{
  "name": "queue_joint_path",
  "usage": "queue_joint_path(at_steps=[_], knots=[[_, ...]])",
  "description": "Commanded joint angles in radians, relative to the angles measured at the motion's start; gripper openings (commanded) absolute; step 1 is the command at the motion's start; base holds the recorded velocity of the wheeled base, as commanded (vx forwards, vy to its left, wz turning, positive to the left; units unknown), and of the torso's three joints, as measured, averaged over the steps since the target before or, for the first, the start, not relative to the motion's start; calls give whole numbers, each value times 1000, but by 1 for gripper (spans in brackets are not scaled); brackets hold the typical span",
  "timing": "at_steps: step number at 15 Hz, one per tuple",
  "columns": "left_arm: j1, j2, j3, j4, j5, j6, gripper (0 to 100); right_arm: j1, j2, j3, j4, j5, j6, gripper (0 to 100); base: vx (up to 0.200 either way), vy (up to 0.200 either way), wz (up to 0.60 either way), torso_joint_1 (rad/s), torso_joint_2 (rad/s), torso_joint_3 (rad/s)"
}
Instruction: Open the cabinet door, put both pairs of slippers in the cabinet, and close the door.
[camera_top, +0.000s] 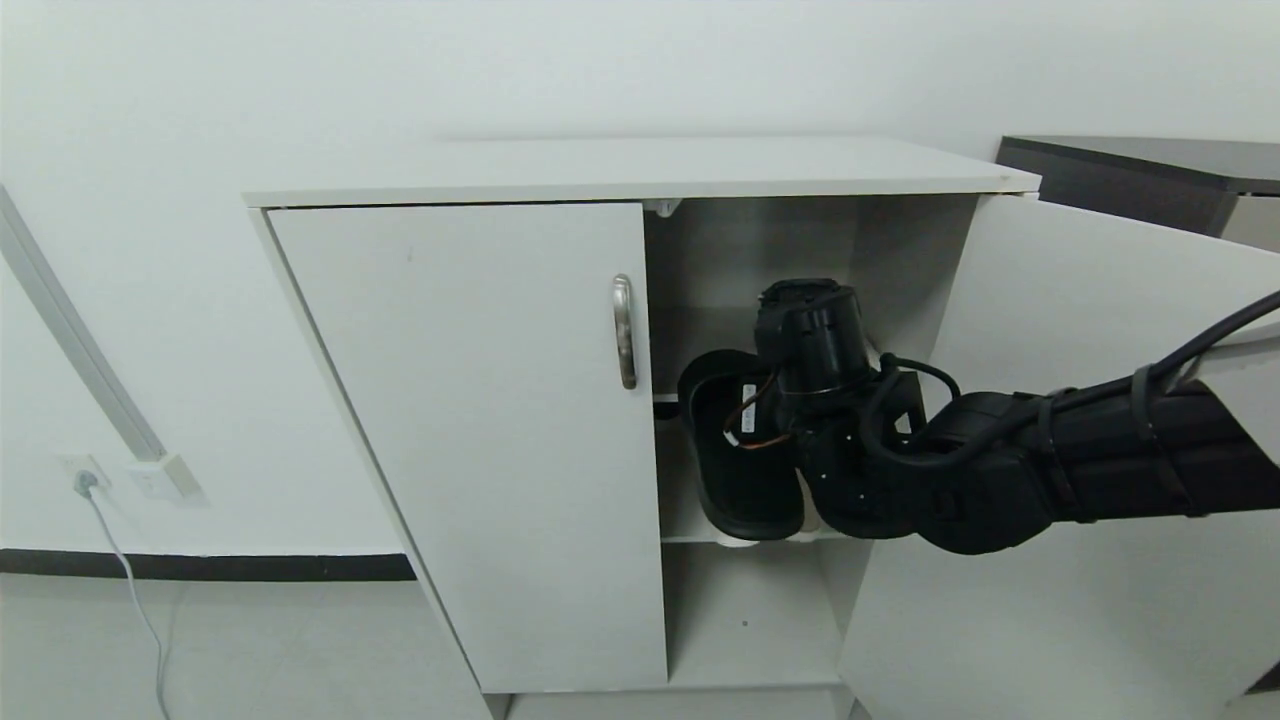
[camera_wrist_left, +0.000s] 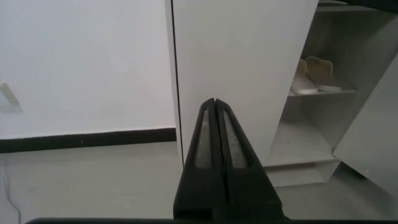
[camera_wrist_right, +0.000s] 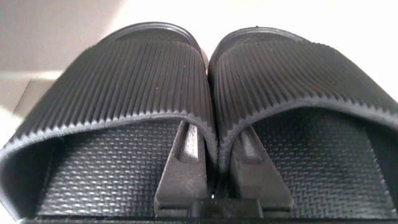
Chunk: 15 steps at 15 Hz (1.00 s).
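Note:
The white cabinet has its right door swung open and its left door closed. My right gripper is shut on the pair of black slippers, pinching their inner walls under the ribbed straps. It holds them tilted inside the opening, just above the middle shelf. The white slippers lie on that shelf, their edge peeking out below the black pair. My left gripper is shut on nothing, low in front of the closed left door.
A metal handle sits on the left door's edge. The bottom shelf is bare. A dark-topped unit stands right of the cabinet. A wall socket with a cable is at the far left.

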Motion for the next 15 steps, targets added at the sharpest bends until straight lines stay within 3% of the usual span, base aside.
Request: queue_joint_path(at_steps=[1, 3, 12, 15], knots=[[1, 1, 0, 0, 0, 0, 0, -1, 2, 2, -1, 0, 0, 0, 200, 0, 0, 2, 2, 2], [1, 1, 0, 0, 1, 0, 0, -1, 11, 2, -2, 0, 0, 0, 200, 0, 0, 5, 7, 2], [1, 1, 0, 0, 3, -4, 0, -9, 77, -58, 4, 0, -10, 0, 0, 0, 0, 0, 0, 0], [1, 1, 0, 0, 4, -4, 0, -33, 141, -167, 29, 0, -23, 0, 0, 0, 0, 0, 0, 0]])
